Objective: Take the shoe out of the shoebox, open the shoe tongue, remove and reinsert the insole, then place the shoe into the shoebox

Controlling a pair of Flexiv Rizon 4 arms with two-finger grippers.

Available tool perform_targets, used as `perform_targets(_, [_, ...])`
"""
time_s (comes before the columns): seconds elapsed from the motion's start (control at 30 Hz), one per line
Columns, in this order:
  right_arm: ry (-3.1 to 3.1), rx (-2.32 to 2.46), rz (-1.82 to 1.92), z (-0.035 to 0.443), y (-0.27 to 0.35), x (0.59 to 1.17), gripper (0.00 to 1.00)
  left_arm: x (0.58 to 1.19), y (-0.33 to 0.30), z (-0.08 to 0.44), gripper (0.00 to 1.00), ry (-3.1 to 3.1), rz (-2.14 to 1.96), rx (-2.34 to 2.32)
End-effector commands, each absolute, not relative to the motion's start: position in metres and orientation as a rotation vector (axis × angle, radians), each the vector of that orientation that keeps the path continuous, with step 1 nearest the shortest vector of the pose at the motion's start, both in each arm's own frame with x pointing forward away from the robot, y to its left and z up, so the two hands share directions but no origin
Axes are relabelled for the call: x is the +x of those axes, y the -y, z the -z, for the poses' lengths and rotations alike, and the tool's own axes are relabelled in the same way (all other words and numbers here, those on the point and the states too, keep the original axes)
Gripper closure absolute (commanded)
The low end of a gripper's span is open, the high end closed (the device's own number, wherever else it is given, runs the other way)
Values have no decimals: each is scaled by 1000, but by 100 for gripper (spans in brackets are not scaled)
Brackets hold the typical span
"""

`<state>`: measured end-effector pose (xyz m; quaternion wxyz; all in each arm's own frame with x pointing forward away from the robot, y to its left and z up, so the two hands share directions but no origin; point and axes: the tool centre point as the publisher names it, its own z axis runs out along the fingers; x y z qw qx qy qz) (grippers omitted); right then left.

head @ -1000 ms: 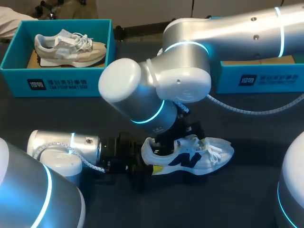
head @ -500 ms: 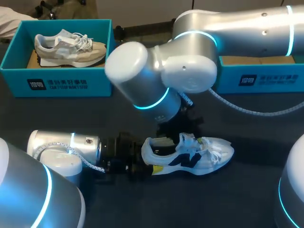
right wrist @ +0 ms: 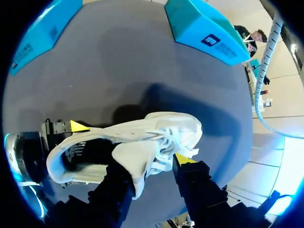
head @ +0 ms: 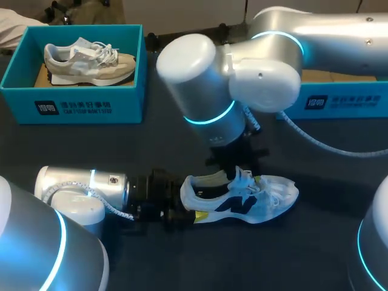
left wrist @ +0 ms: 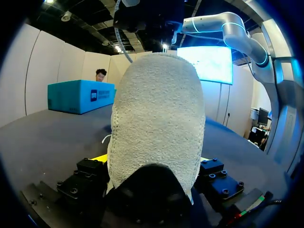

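Observation:
A white shoe (head: 248,200) with a black side mark stands upright on the dark table, toe to the right. My left gripper (head: 193,210) lies low on the table, shut on the shoe's heel (left wrist: 154,118), which sits between its black fingers (left wrist: 90,173). My right gripper (head: 239,171) hangs over the shoe's opening. In the right wrist view the white tongue (right wrist: 137,159) is raised between my right gripper's (right wrist: 149,166) fingers, pinched from both sides, with the laces (right wrist: 166,142) bunched against the yellow-tipped finger (right wrist: 183,159).
A teal shoebox (head: 73,100) at the back left holds a beige shoe (head: 88,60). A second teal shoebox (head: 339,100) stands at the back right, partly hidden by my right arm. Bare table lies in front of the white shoe.
My right arm rose a little while its fingers narrowed onto the tongue, which now stands lifted. The left gripper and the shoe's heel stayed put.

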<state>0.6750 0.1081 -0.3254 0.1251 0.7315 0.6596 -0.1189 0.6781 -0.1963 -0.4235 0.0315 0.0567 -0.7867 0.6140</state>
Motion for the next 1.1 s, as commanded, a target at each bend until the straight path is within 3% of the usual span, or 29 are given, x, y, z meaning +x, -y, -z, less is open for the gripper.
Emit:
perform_targets(0.03, [-1855,2203,309,323,-107,670,62,678,191,429,100,2425,-1885,175])
perform_targets(0.1, [-1870,2213,301,320,-109,669,66,678,191,429,100,2425,-1885,175])
perform_targets(0.23, [-1905,2222,294,317,-110,668,100,678,191,429,100,2425,-1885,175])
perform_targets(1.1, [-2330,2251,20,306,-43,684,100,678,191,429,100,2425,-1885,175])
